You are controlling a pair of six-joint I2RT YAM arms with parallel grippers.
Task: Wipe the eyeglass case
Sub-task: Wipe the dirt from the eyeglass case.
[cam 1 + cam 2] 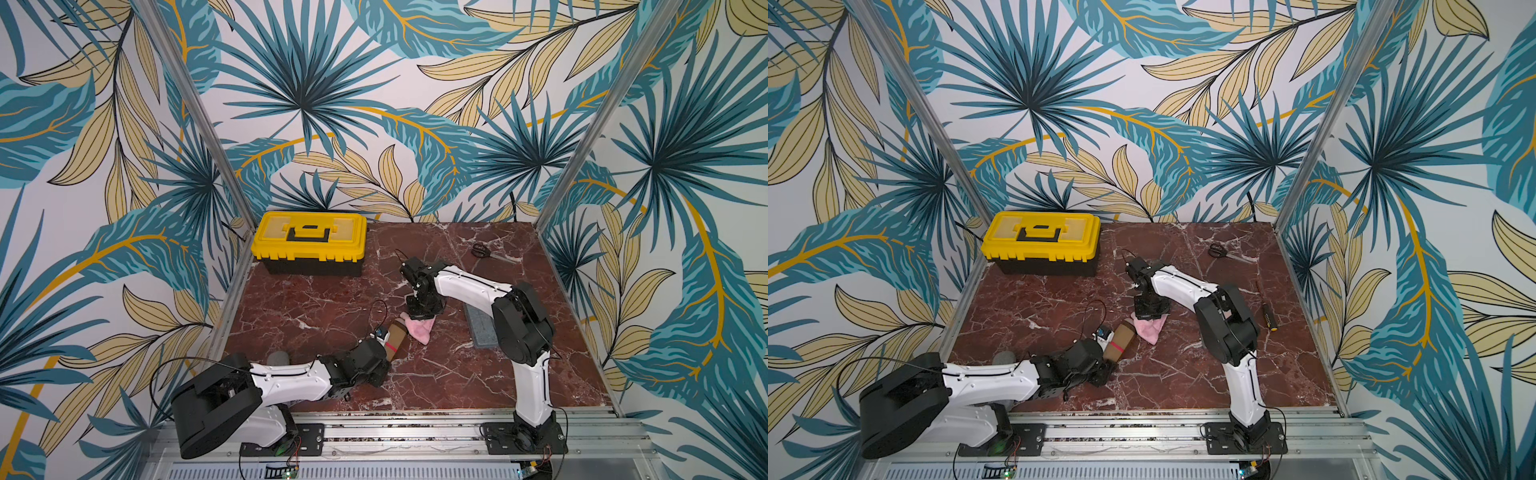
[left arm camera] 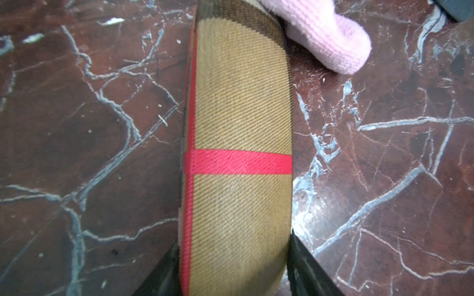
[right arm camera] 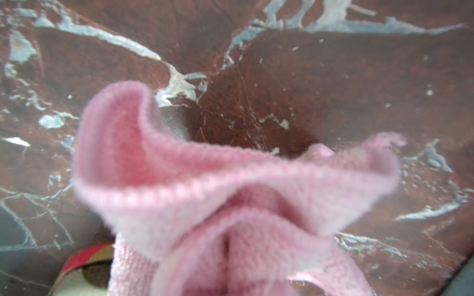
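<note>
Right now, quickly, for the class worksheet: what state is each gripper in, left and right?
The left gripper is closed on the eyeglass case, gripping its two sides.
The right gripper is closed on the pink cloth.

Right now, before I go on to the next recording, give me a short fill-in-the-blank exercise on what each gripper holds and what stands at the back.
1. The left gripper grips the eyeglass case, whose tan fabric bears a bright ____ stripe.
2. The right gripper is shut on a ____ cloth.
3. The toolbox in the back corner has a ____ lid.

Missing words: red; pink; yellow.
</note>
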